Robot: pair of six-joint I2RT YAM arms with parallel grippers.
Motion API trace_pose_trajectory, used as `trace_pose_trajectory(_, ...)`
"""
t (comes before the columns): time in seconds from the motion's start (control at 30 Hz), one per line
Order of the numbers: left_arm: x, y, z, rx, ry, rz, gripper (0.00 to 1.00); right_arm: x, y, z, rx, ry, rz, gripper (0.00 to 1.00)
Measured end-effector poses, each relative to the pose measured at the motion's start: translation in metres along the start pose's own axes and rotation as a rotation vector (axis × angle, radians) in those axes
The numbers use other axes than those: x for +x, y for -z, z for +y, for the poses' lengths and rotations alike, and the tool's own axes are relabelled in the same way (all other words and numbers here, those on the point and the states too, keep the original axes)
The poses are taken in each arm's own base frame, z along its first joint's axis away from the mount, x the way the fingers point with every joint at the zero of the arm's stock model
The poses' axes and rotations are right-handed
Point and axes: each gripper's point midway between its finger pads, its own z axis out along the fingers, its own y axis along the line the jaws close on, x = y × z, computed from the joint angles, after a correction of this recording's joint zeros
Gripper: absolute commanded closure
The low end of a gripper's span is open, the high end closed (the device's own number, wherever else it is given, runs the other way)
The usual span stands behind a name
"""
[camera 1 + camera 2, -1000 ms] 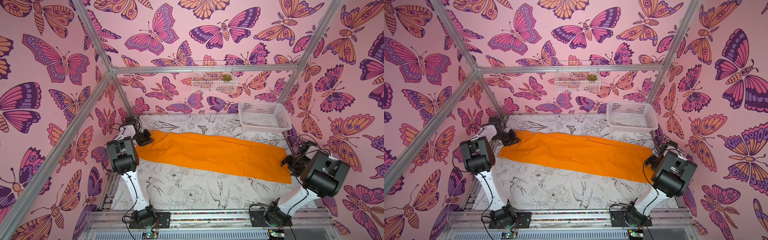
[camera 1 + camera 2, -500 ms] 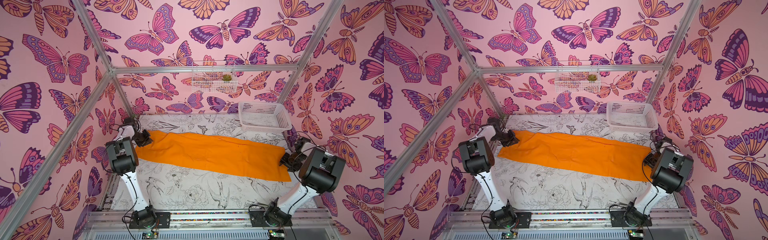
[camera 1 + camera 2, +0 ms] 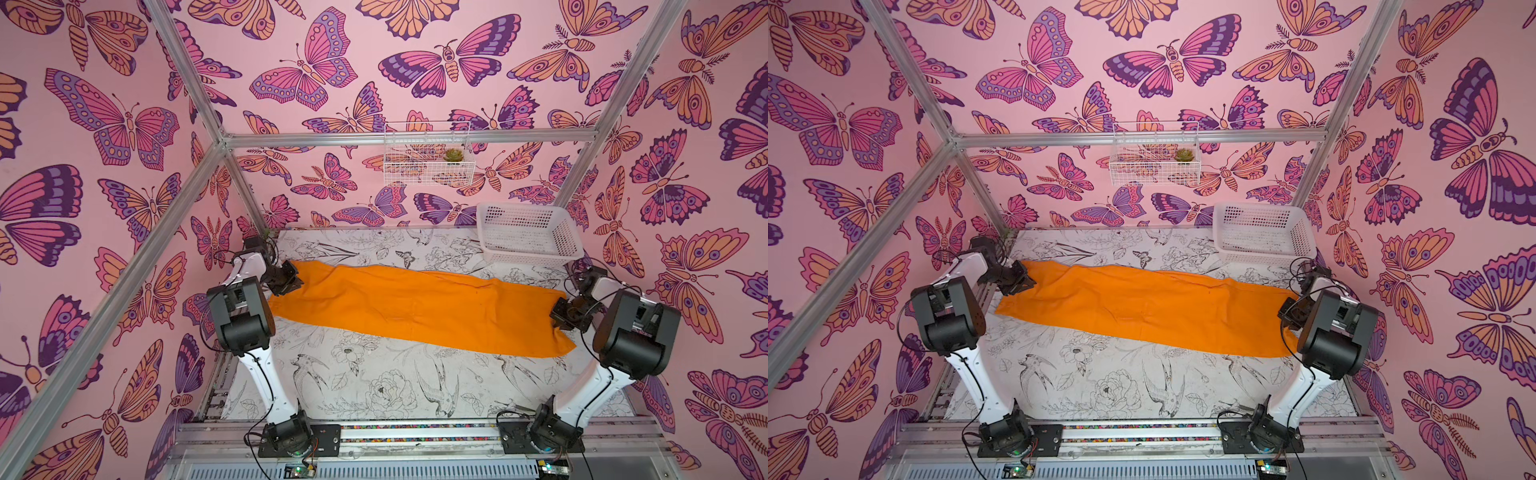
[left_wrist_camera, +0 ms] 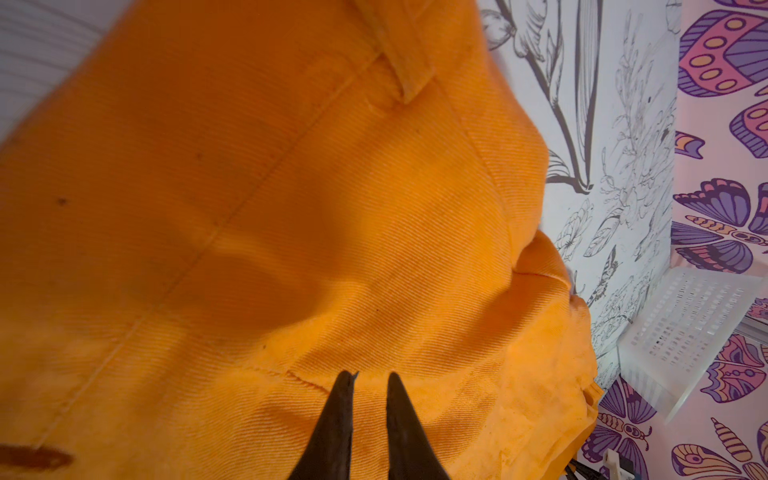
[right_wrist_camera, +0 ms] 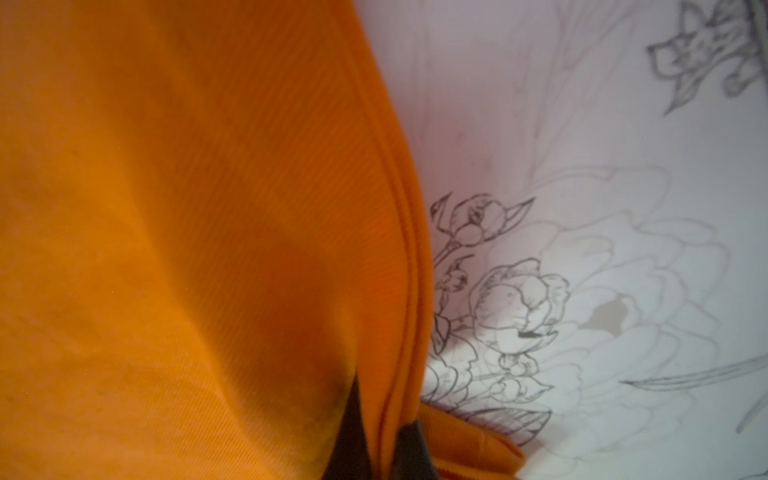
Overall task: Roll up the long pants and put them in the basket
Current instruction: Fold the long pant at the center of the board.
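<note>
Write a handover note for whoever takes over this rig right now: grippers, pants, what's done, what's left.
Left gripper: part open over the long pants, holding nothing, at the end on its side.
Right gripper: shut on the layered edge at the opposite end.
Pants: lying flat as one long strip across the table, between the two grippers. The white basket stands apart behind them.
Done: only the right end gripped.
Left: no roll is started, so all the rolling remains.
</note>
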Motion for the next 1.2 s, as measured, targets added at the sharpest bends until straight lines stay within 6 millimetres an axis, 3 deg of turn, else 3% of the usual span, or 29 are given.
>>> trace_pose_trajectory(0.13, 0.002, 0.004, 0.0, 0.001, 0.0, -0.005, 0.82, 0.001, 0.003, -0.003, 0.014, -0.004, -0.026, 1.0)
trace_pose_trajectory(0.23, 0.004, 0.007, -0.001, 0.002, -0.001, -0.007, 0.82, 0.005, 0.019, -0.013, 0.061, -0.019, -0.064, 1.0)
trace_pose_trajectory(0.5, 0.005, 0.009, -0.002, 0.002, -0.003, -0.007, 0.81, -0.026, 0.142, -0.04, 0.108, -0.098, -0.35, 1.0)
trace_pose_trajectory(0.77, 0.015, 0.006, -0.006, -0.008, -0.022, 0.025, 0.81, -0.025, 0.187, -0.098, 0.207, -0.259, -0.429, 1.0)
trace_pose_trajectory(0.9, 0.021, 0.003, -0.013, -0.012, -0.043, 0.04, 0.81, -0.027, 0.21, -0.101, 0.196, -0.275, -0.473, 1.0)
trace_pose_trajectory(1.0, 0.028, -0.003, -0.021, -0.019, -0.067, 0.053, 0.81, -0.03, 0.226, -0.064, 0.191, -0.174, -0.529, 1.0)
trace_pose_trajectory(1.1, 0.036, -0.009, -0.033, -0.022, -0.101, 0.068, 0.82, -0.019, 0.226, 0.026, 0.136, 0.062, -0.558, 1.0)
trace_pose_trajectory(1.2, 0.042, -0.013, -0.045, -0.022, -0.133, 0.074, 0.81, 0.014, 0.215, 0.117, 0.065, 0.284, -0.55, 1.0)
